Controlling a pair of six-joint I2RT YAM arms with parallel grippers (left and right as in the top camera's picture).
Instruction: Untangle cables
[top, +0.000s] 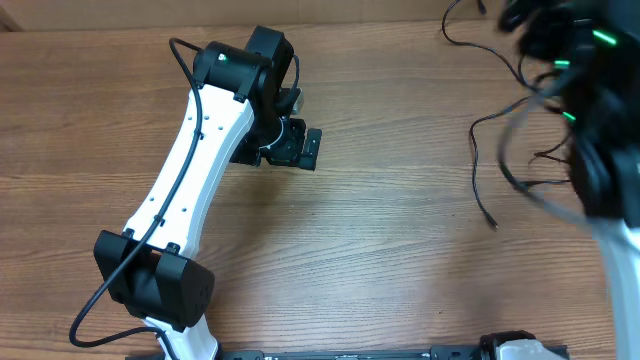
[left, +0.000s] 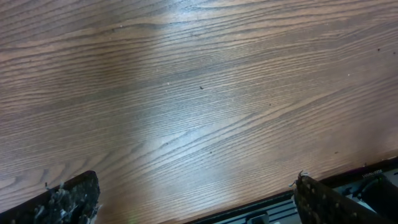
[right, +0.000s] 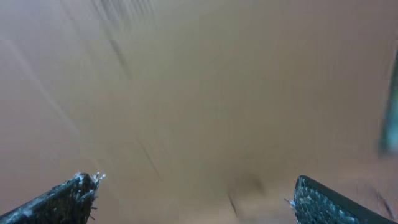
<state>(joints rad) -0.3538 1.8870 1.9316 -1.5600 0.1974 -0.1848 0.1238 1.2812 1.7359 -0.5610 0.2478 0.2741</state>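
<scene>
Closest to the lens, worn fingertips (right: 68, 198) of the right gripper (right: 196, 196) sit in the bottom corners of the right wrist view, spread wide apart with nothing between. Beyond them is only a blurred brown smear with faint dark streaks; cannot tell whether those are cords.

Cables (top: 474, 165) clear only from overhead: thin black cords near the right edge of the desk (top: 380, 250), toward its far right corner. One loops out from the blurred right arm (top: 600, 150), runs down across the wood and ends in a small plug (top: 493, 226) lying free. Another curls by the far edge, cut off by the frame. Lost in blur where cords meet arm; cannot tell what touches what, nor make out the right gripper from above.

Well apart from the cords, toward the far left of the desk, left gripper (top: 305, 148) at the tip of the white left arm (top: 190, 170). Only the left wrist view shows its fingertips (left: 68, 202): spread wide over wood grain, holding nothing. Dark strip (left: 261, 214) along the desk's edge at lower right, partly cut off.
</scene>
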